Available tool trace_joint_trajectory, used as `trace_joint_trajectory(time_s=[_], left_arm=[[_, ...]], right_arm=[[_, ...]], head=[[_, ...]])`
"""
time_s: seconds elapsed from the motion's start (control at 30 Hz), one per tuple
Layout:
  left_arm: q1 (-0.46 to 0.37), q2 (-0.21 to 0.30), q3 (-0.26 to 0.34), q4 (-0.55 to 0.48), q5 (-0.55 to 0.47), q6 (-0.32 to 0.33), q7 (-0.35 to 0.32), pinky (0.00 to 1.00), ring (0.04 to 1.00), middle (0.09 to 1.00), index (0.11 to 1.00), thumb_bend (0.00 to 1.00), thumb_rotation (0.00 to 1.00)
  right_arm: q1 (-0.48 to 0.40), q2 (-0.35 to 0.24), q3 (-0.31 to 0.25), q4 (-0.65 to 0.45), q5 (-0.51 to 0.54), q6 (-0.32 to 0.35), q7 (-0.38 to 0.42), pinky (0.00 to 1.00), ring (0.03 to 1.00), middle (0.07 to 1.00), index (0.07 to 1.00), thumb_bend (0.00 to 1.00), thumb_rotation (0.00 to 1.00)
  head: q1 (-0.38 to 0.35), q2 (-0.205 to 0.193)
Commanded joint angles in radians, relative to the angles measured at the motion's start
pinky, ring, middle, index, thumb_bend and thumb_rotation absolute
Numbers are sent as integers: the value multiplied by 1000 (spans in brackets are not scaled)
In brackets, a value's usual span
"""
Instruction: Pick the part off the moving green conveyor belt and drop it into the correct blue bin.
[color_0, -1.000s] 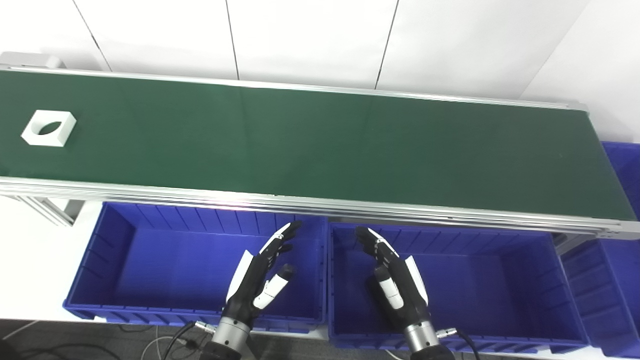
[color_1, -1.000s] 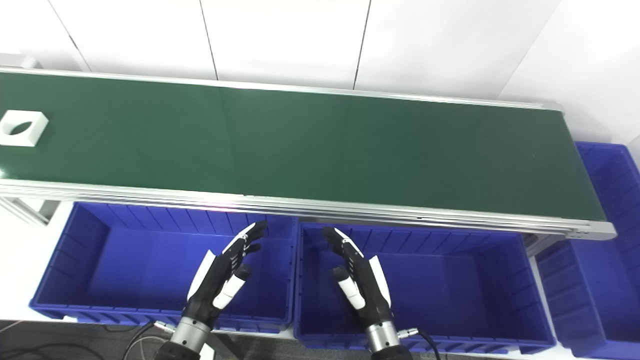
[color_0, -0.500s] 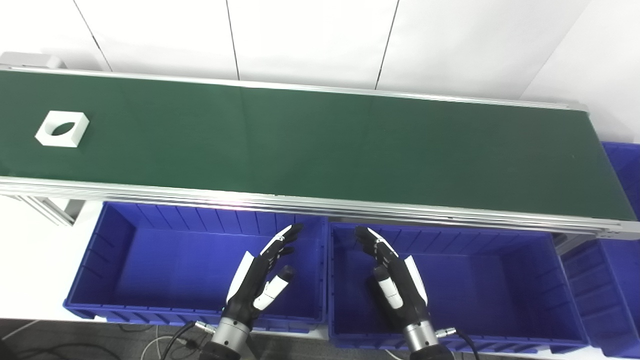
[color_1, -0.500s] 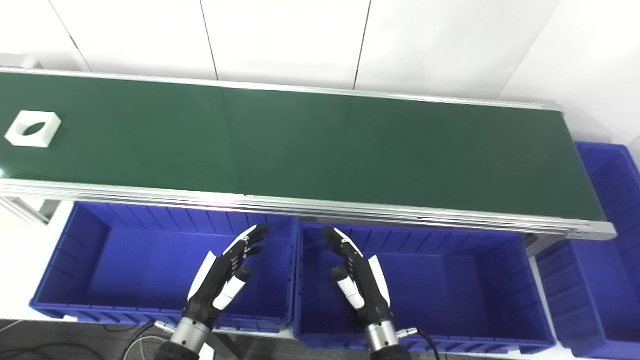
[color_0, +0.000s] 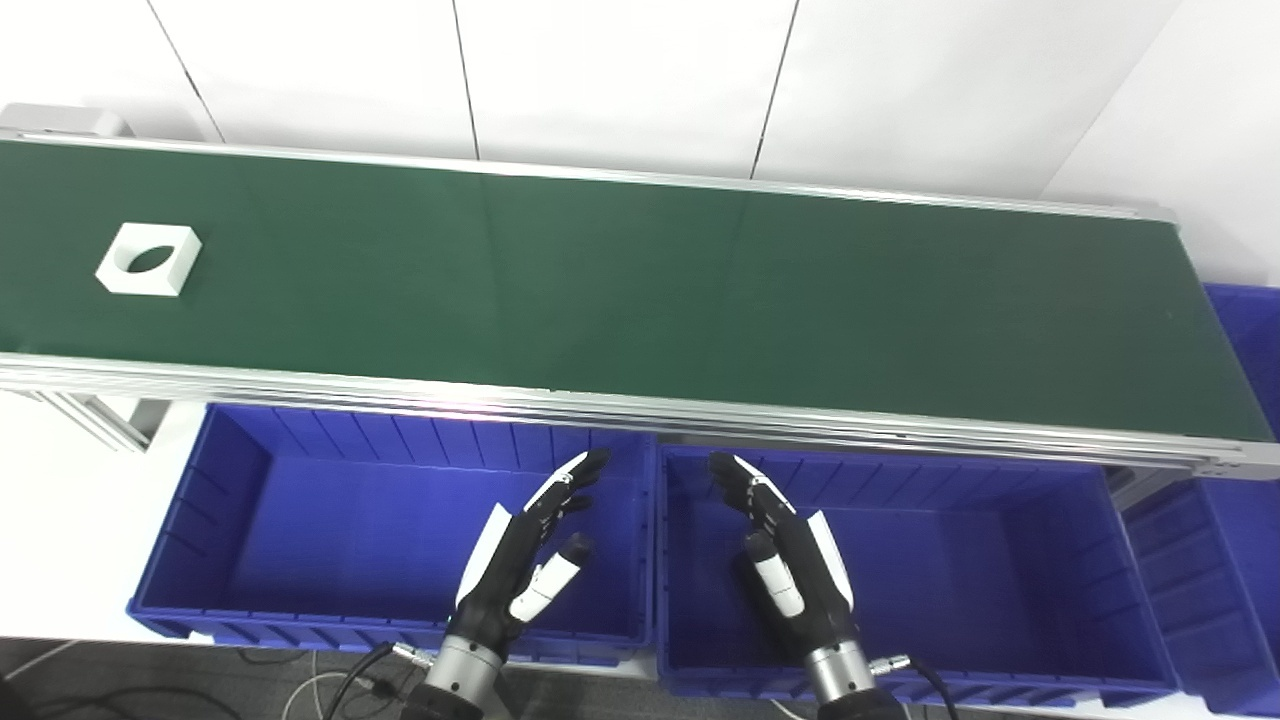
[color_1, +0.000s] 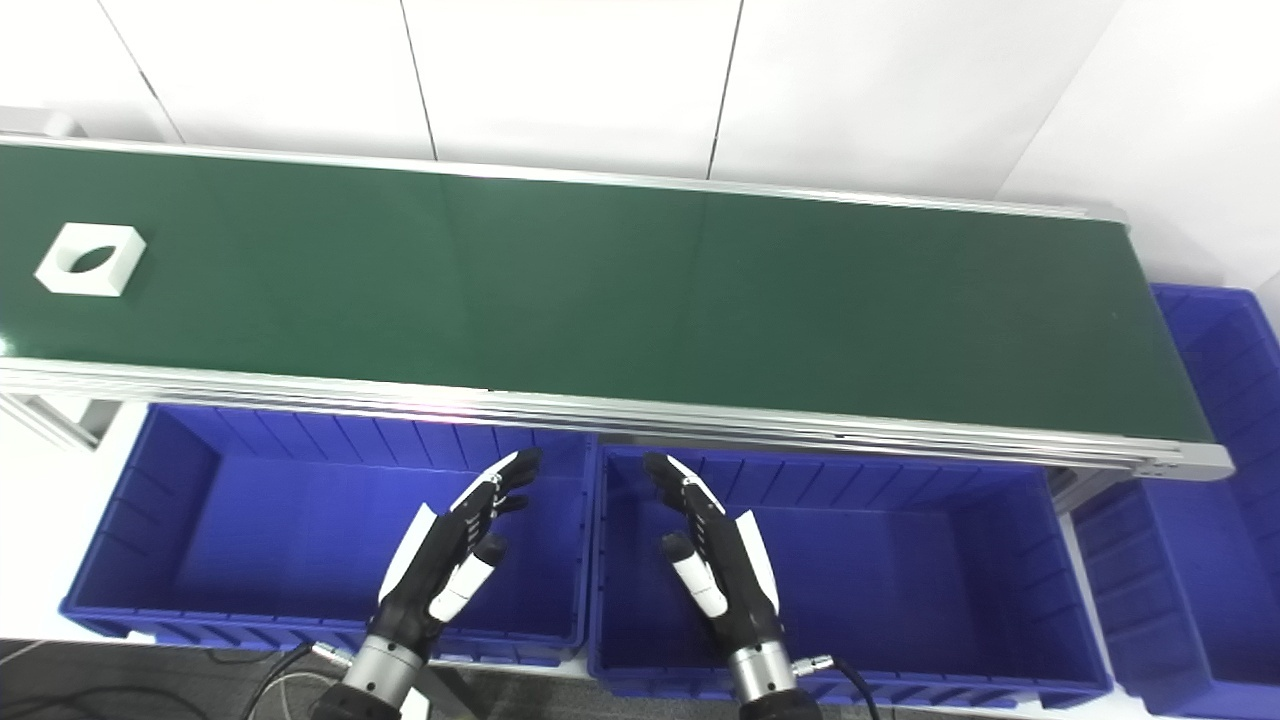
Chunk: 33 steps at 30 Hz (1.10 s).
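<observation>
A white square part with an oval hole (color_0: 149, 259) lies flat at the far left of the green conveyor belt (color_0: 640, 290). My left hand (color_0: 525, 560) hovers open over the right end of the left blue bin (color_0: 250, 520), palm facing right. Open too, my right hand (color_0: 785, 560) hangs over the left end of the middle blue bin (color_0: 1000, 580), palm facing left. Both hands are below the belt's near rail and far from the part. Neither holds anything.
A third blue bin (color_0: 1240, 520) stands at the right end of the belt. A silver rail (color_0: 640, 412) edges the belt's near side above the bins. Cables (color_0: 340, 685) trail on the floor at the bottom. A white panelled wall stands behind.
The white part has ridden the belt to the right by a small step in each frame. Both hands have stayed almost still over the bins.
</observation>
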<state>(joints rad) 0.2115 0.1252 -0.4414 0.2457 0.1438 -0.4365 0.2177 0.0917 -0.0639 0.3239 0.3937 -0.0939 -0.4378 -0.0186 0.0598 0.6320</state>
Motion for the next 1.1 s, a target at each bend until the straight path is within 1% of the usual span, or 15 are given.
trace_joint_trajectory(time_s=[0.0, 0.2, 0.3, 0.73, 1.07], left_arm=[[-11, 0, -1, -11, 4, -33, 13, 847, 904, 915, 888, 768, 1000], [-15, 1, -2, -5, 1, -33, 14, 848, 903, 913, 886, 758, 1000], [-14, 0, -1, -5, -5, -33, 7, 853, 906, 917, 890, 769, 1000], [-21, 8, -10, -1, 13, -33, 27, 846, 903, 915, 889, 774, 1000], [-20, 6, -9, 4, -2, -33, 19, 849, 902, 914, 889, 782, 1000]], right_arm=[[-10, 6, -1, -12, 12, -32, 3, 899, 901, 877, 861, 895, 1000], [-14, 4, 3, -10, 9, -32, -3, 890, 894, 873, 861, 870, 1000], [-14, 5, 1, -5, 12, -32, 0, 897, 896, 874, 861, 880, 1000], [-18, 5, 3, -3, 8, -32, -4, 892, 894, 872, 860, 878, 1000], [-19, 4, 6, 0, 6, -32, -9, 881, 888, 868, 858, 858, 1000]], head=[[0, 0], [1, -2], [-1, 0], [-3, 1], [-2, 1]])
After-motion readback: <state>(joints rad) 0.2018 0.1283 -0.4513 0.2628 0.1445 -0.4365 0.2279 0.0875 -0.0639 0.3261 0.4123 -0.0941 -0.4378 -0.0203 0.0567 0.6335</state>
